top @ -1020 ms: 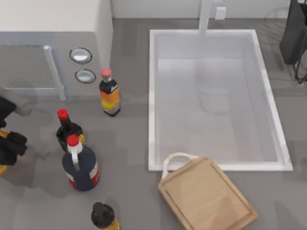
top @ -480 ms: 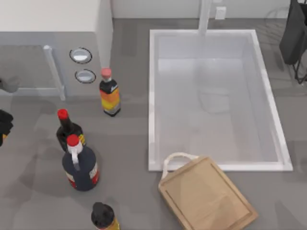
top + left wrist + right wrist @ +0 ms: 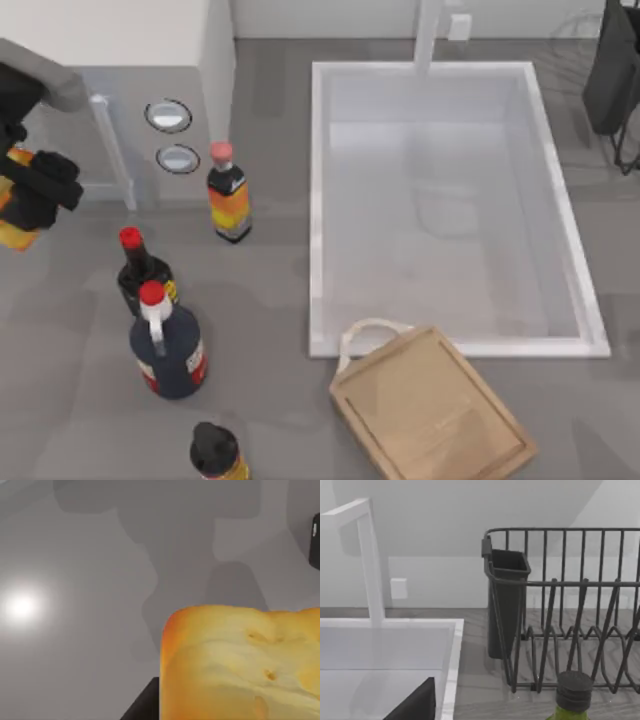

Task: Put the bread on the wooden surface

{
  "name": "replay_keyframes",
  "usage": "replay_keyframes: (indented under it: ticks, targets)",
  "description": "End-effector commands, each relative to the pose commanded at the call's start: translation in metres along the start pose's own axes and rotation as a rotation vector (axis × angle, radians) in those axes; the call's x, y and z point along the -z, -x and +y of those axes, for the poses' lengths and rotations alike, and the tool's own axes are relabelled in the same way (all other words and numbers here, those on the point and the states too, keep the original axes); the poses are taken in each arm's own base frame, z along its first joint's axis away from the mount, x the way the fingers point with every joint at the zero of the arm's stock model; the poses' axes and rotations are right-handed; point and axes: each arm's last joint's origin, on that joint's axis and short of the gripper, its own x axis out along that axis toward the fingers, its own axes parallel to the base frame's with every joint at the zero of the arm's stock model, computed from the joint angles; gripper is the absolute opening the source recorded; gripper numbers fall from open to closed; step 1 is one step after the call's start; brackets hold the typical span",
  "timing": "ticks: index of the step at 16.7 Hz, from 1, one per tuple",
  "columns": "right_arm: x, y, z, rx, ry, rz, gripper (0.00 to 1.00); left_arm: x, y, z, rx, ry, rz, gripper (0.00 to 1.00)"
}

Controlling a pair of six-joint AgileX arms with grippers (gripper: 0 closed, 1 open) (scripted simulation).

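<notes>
My left gripper (image 3: 30,195) hangs at the far left of the top view, above the counter, shut on the bread (image 3: 14,232). The bread is a golden-yellow chunk with orange-brown patches, partly cut off by the picture's left edge. In the left wrist view the bread (image 3: 240,665) sits close up between the jaws, with grey counter below it. The wooden surface (image 3: 430,412), a tan cutting board with a white loop handle, lies bare at the front, right of centre, far from the bread. My right gripper (image 3: 415,706) shows as a dark edge near the sink's back right.
An orange-labelled bottle (image 3: 229,205) and three dark bottles (image 3: 168,345) stand between the left gripper and the board. The white sink (image 3: 318,200) fills the middle right. A wire dish rack (image 3: 560,605) with a dark cup stands at the back right, a green bottle (image 3: 572,695) before it.
The left gripper, holding the bread, slid off the left edge, then came back higher and farther back at the upper left. Bottles and board have not moved.
</notes>
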Motion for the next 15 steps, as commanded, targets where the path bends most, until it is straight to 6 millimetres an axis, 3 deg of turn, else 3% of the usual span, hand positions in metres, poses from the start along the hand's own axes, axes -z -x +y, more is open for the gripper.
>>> replay_keyframes:
  ticks: [3,6,8,11,13,15]
  targets:
    - [0.000,0.000,0.000,0.000,0.000,0.000,1.00,-0.044,0.029,-0.052,0.017,0.032,-0.139,0.00]
    - [0.000,0.000,0.000,0.000,0.000,0.000,1.00,-0.080,0.033,-0.123,0.109,0.134,-0.167,0.00]
    - [0.000,0.000,0.000,0.000,0.000,0.000,1.00,-0.096,0.021,-0.179,0.168,0.219,-0.114,0.00]
    - [0.000,0.000,0.000,0.000,0.000,0.000,1.00,-0.098,-0.003,-0.259,0.191,0.325,0.012,0.00]
    - [0.000,0.000,0.000,0.000,0.000,0.000,1.00,-0.093,-0.023,-0.295,0.159,0.392,0.094,0.00]
    - [0.000,0.000,0.000,0.000,0.000,0.000,1.00,-0.088,-0.044,-0.315,0.107,0.452,0.158,0.00]
